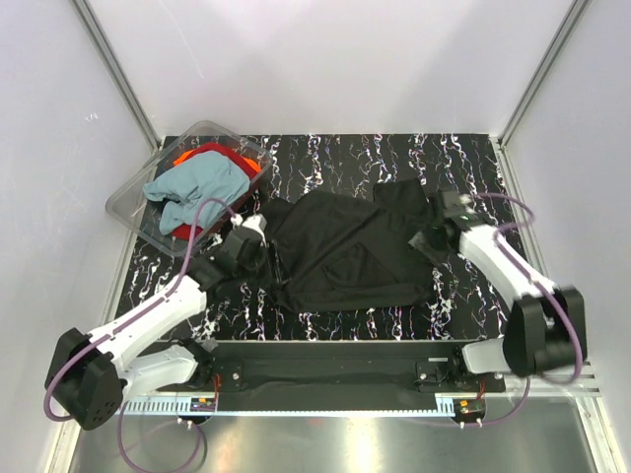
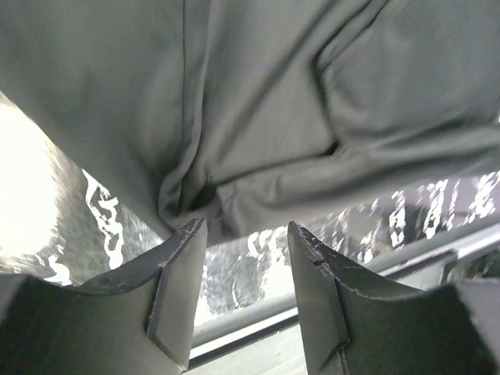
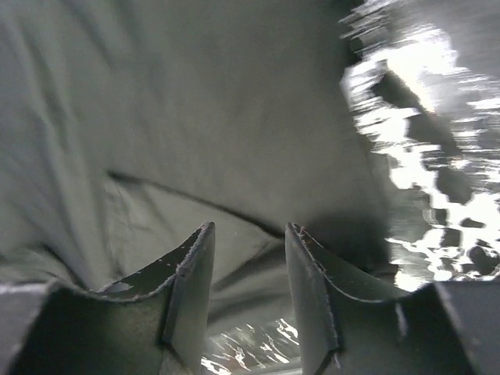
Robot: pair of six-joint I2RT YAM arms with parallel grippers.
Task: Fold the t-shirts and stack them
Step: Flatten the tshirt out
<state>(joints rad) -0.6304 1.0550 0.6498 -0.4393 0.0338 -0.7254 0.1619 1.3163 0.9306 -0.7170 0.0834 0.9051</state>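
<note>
A plain black t-shirt [image 1: 345,246] lies crumpled and partly spread on the marbled table. My left gripper [image 1: 258,258] sits at its left edge. In the left wrist view it [image 2: 246,226] stands open just short of a bunched fold [image 2: 195,195], with nothing between the fingers. My right gripper [image 1: 431,236] is at the shirt's right edge. In the right wrist view it [image 3: 248,228] is open over the black cloth [image 3: 195,117], gripping nothing. A teal-blue t-shirt [image 1: 197,187] lies on a red-orange t-shirt [image 1: 212,153] in the tub.
A clear plastic tub [image 1: 133,207] stands at the back left of the black marbled table [image 1: 335,153]. White walls enclose the table on three sides. A metal rail [image 1: 325,370] runs along the near edge between the arm bases.
</note>
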